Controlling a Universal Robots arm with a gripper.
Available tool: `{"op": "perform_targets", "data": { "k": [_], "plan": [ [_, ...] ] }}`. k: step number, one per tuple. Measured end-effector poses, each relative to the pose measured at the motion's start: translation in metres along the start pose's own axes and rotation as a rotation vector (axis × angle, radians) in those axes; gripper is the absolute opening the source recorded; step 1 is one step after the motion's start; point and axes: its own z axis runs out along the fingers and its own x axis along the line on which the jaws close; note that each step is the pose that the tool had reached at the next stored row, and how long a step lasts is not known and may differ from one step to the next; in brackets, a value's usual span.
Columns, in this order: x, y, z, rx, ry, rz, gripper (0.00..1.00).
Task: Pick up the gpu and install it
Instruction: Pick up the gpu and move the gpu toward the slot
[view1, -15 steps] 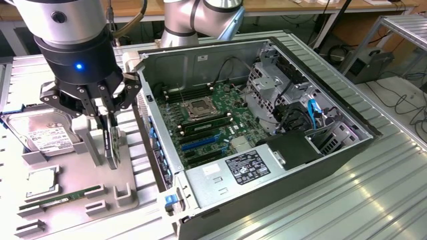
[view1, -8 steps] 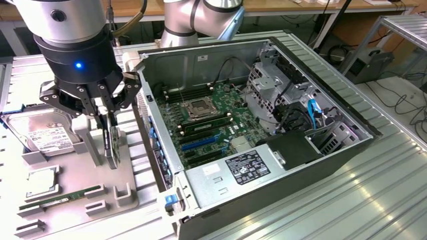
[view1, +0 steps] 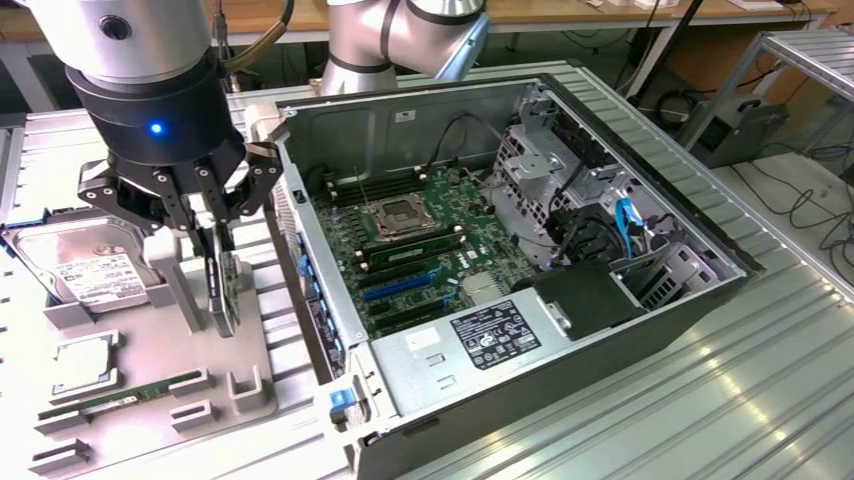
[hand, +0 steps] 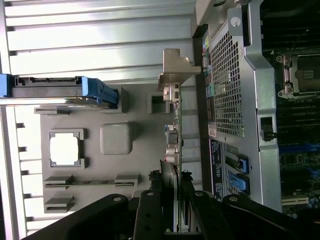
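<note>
The gpu (view1: 224, 290) (hand: 171, 150) is held on edge just outside the open computer case (view1: 641, 310) (hand: 227, 90), on the exterior view's left of it. It lies parallel to the case's perforated rear wall and close beside it without touching. It hangs in the air above a gray holder tray (view1: 174, 400) (hand: 115, 165) that lies alongside the case. In the wrist view its silver bracket (hand: 176, 70) shows at the end of the card farthest from the camera. The gripper (view1: 211, 245) (hand: 171, 187) hangs directly over the card, outside the case. Its two dark fingers (hand: 150, 210) come down on either face of the card and close against it, so the jaws are clamped on the gpu while its lower edge hangs free above the tray. On the same tray, farther from the case than the card, lie a hard drive (view1: 87, 265) (hand: 60, 87) with a white label, a square processor (view1: 80, 360) (hand: 65, 149) in its recess and a long green memory stick (view1: 120, 395). Inside the case the green motherboard (view1: 427, 250) lies exposed, with the metal processor socket (view1: 404, 217) (hand: 295, 75) near its middle. The blue expansion slots (view1: 400, 287) lie toward the case's rear wall, the side nearest the card.
</note>
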Motion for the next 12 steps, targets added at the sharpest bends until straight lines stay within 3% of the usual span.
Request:
{"op": "perform_targets", "data": {
  "k": [12],
  "plan": [
    [-0.0001,0.0001,-0.0026,-0.0001,-0.0001,0.0,0.26]
  ]
}}
